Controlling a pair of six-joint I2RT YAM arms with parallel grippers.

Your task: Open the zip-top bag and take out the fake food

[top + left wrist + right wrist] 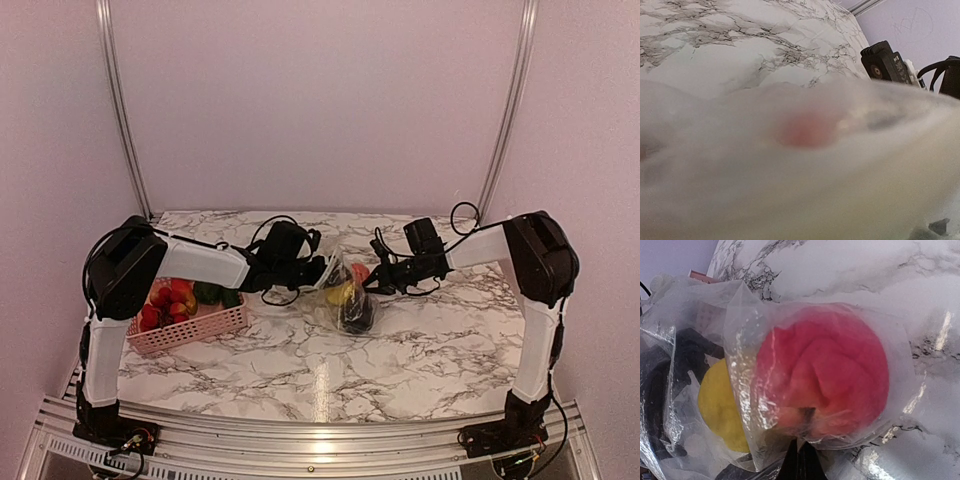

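The zip-top bag (345,302) stands on the marble table between my two grippers. It holds a red fake food (360,272), a yellow one (340,293) and a dark one (358,316). My left gripper (320,269) is at the bag's upper left edge. Blurred plastic (790,200) with a red blur (807,131) behind it fills the left wrist view and hides the fingers. My right gripper (376,279) is at the bag's right side. In the right wrist view its dark fingers (802,455) are pinched on the plastic (740,315) under the red food (830,375), with the yellow food (720,410) beside it.
A pink perforated basket (200,331) sits at the left under the left arm, with red (170,300) and green (212,293) toy foods in it. Cables loop behind both wrists. The right arm's wrist (885,62) shows beyond the bag.
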